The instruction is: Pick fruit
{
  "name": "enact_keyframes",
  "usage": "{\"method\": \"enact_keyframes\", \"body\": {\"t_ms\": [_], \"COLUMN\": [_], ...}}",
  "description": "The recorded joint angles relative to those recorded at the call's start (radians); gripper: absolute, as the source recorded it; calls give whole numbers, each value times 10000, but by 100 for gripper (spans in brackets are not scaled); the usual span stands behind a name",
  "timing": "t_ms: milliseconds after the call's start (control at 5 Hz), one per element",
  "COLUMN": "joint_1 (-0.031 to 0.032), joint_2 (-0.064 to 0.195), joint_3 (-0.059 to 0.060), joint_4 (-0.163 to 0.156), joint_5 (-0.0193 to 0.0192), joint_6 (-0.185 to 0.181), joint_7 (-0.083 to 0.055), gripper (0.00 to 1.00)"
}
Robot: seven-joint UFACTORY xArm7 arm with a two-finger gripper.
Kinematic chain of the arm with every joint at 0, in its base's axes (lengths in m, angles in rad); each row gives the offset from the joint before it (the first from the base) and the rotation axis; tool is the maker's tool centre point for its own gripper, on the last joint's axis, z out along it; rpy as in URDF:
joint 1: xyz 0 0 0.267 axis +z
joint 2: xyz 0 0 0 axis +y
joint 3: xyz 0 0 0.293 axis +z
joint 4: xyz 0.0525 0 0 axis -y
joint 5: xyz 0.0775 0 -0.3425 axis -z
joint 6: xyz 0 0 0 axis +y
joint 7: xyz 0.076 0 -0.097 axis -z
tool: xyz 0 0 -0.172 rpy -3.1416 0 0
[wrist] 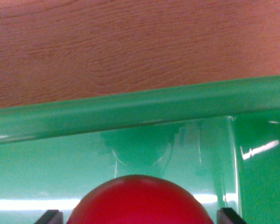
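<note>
A round red fruit (140, 201) fills the bottom centre of the wrist view, cut off by the lower edge. My gripper (140, 218) straddles it: one dark fingertip (50, 217) shows at the fruit's left and another at its right (231, 216). Both tips lie close against the fruit's sides, but the contact itself is out of frame. The fruit hangs over the inside of a glossy green container (144, 105), whose rim runs across the middle of the view.
Beyond the green rim lies a brown wooden tabletop (130, 42) across the top of the view. A vertical corner of the container (234, 158) shows at the right, with bright glare on its walls.
</note>
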Motion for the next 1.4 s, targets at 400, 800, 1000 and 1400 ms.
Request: {"method": "enact_keyframes", "body": {"t_ms": [400,800,1000,1400], "joint_1": [4,7,7,11], "joint_2": [-147,-299,-299,-453], "joint_3": [-5,-11,-11,-17], "joint_4": [306,621,621,941], "joint_5": [-11,-23,-23,-34], "joint_6": [453,920,920,1393], "joint_7": [-2,-5,-5,-7], "gripper": [100,100,100,100]}}
